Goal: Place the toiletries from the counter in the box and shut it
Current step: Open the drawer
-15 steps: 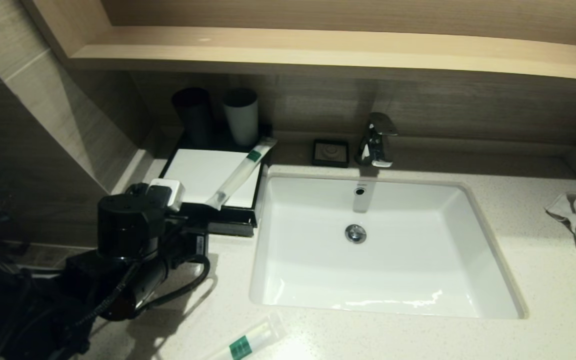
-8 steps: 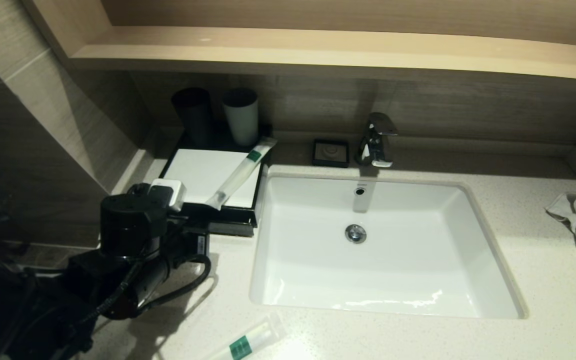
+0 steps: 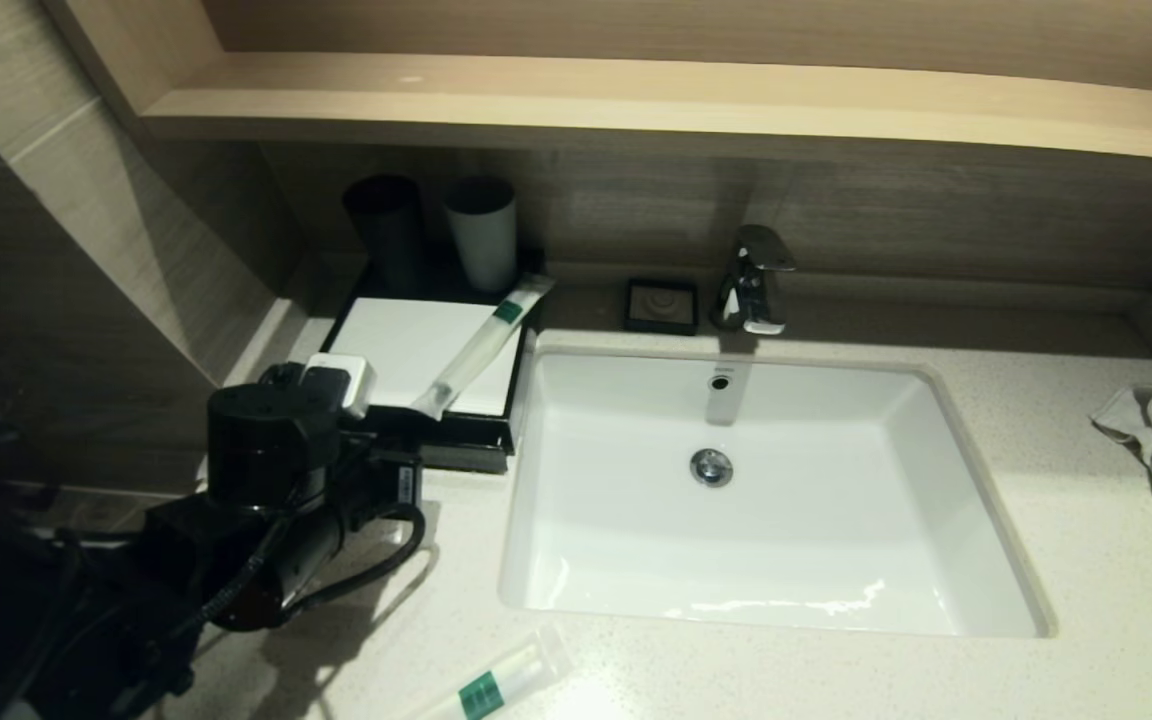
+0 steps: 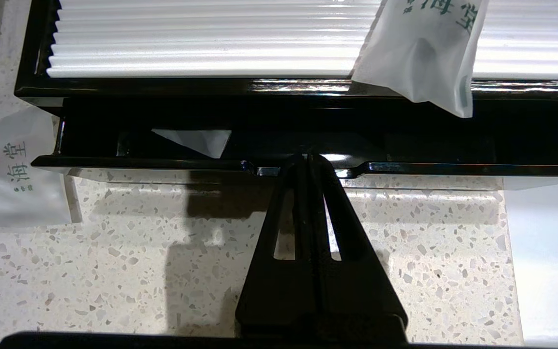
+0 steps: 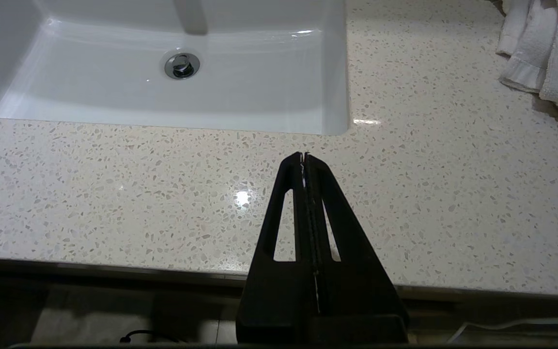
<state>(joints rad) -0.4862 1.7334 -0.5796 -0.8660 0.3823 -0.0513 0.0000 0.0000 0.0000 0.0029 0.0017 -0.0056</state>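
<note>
Pressing its closed fingertips against the middle of the drawer front, the left gripper (image 4: 308, 157) sits at the centre of the left wrist view with both fingers pinched together and nothing between them. That posture reads as a push rather than a grasp: a shut, pointed tip makes a firm nose for sliding the drawer (image 4: 303, 167) home, and the notch in the middle of the front gives it a place to bear. The drawer stands only a little way out of the box (image 3: 421, 350), which lies in the left-centre of the head view, hard against the basin's (image 3: 766, 500) left edge. A pale triangular corner shows inside the dark gap; it is probably a sachet already stowed, though the shadow makes that uncertain.

Not everything is in. One long tube (image 3: 481, 345) lies on the box's white top panel, its long axis running diagonally from lower left to upper right in the head view, the green label near its upper-right end. A second tube (image 3: 496, 685) rests on the counter (image 3: 1036, 440) at the bottom centre of that view, likewise slanting up to the right. A sachet (image 4: 12, 174) lies on the stone at the left edge of the wrist view, beside the box's corner.

The right gripper (image 5: 304, 156) hangs parked over the counter's front edge, fingers shut and empty.
</note>
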